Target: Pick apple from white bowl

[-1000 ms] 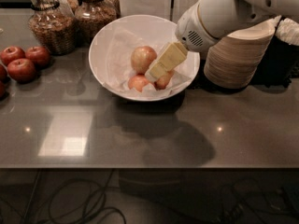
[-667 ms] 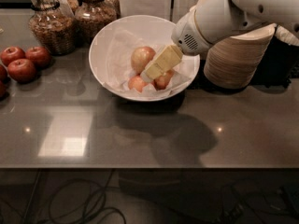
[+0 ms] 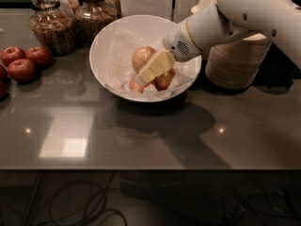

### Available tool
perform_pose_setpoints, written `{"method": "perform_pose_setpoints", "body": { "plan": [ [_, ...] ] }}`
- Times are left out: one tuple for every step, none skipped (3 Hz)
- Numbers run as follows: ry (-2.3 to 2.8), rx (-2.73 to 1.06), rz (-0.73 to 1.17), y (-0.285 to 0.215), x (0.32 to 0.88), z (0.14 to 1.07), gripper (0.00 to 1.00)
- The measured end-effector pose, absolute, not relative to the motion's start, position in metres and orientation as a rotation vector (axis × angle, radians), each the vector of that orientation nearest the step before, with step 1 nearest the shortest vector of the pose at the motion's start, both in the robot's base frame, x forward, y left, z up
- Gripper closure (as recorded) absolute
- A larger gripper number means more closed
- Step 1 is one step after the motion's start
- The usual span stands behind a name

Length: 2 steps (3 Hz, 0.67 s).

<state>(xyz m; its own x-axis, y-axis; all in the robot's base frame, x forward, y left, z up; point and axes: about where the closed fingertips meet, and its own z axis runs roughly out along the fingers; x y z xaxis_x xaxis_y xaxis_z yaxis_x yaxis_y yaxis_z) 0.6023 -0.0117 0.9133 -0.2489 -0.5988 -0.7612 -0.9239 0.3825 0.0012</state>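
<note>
Across the front of the grey counter [image 3: 141, 140] I see a broad open stretch, running from the white bowl [image 3: 101, 44] down to the near edge, with cables [image 3: 70, 206] on the floor below it. The sides are tighter. To the left of the bowl sit dark red apples [image 3: 21, 69], well apart from its rim, and behind them two glass jars [image 3: 49, 25] stand near the bowl's back-left edge. On the right, a stack of tan bowls [image 3: 235, 65] stands just beside the bowl, and my arm [image 3: 244, 13] comes in over that stack, slanting down and to the left across the bowl's right rim.

My gripper [image 3: 143, 77] is inside the bowl, angled down-left, with its pale yellow tip low over the crinkled white paper [image 3: 117, 55] lining. Whether the gripper is open or closed I cannot tell from this angle.

The apple [image 3: 142, 56] lies in the middle of the bowl, just behind and above the gripper's tip. The yellow body of the gripper crosses in front of its lower right side, so I cannot tell if they touch. Two smaller apples lie lower in the bowl, one [image 3: 164, 80] to the right under the gripper and one [image 3: 133, 85] peeking out at its tip.

The apple is round and the largest in the bowl, pale gold with a rosy blush, and its top and left side are in plain view.
</note>
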Motion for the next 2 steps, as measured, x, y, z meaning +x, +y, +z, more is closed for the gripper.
{"method": "perform_pose_setpoints", "body": {
  "plan": [
    [1.944, -1.34, 0.644, 0.001, 0.6034, 0.9067, 0.0],
    [1.944, -1.34, 0.644, 0.001, 0.6033, 0.9067, 0.19]
  ]
}}
